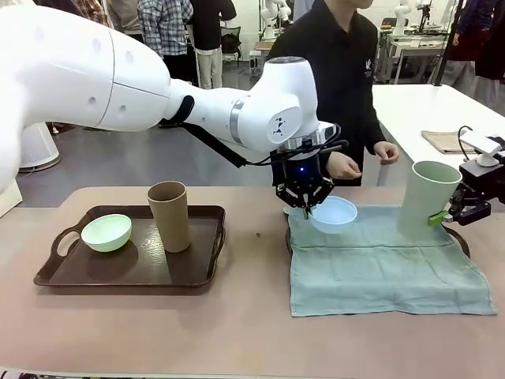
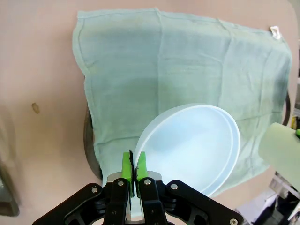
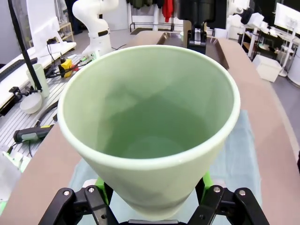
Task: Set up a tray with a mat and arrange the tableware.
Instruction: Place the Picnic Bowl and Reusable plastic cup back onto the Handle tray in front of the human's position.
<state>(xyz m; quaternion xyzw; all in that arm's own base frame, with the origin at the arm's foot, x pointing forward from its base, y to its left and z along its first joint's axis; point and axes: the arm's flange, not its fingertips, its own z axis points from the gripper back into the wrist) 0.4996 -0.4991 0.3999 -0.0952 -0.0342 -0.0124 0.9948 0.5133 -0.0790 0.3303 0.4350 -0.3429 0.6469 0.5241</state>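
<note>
A pinkish-tan table (image 1: 252, 332) runs across a busy workshop; further tables and standing people fill the room behind; a person in a dark top (image 1: 339, 79) stands at the far side, just beyond the mat, both hands held low.

One blue-green cloth mat (image 1: 379, 268) lies draped over a dark tray whose rim (image 1: 461, 237) shows at the mat's right edge; a second brown tray (image 1: 47, 268) sits well to the left of the mat, so two trays in all.

Two bowls: a mint green bowl (image 1: 106, 232) on the tray left of the mat, and a light blue bowl (image 1: 334, 214) tilted over the mat's far left corner.

Two tumblers: a tan brown tumbler (image 1: 169, 215) upright on that same left tray, and a pale green tumbler (image 1: 426, 197) leaning at the mat's far right edge.

The left gripper (image 1: 306, 207) has its jaws pinched tight on the blue bowl's rim; the right gripper (image 1: 442, 217) has its jaws spread wide around the pale green tumbler's lower body, green pads against its sides; whether bowl or tumbler touches the mat I cannot tell.

A small emblem on the person's top and a mark on the left arm's wrist joint (image 1: 278, 125) are too small to read.
</note>
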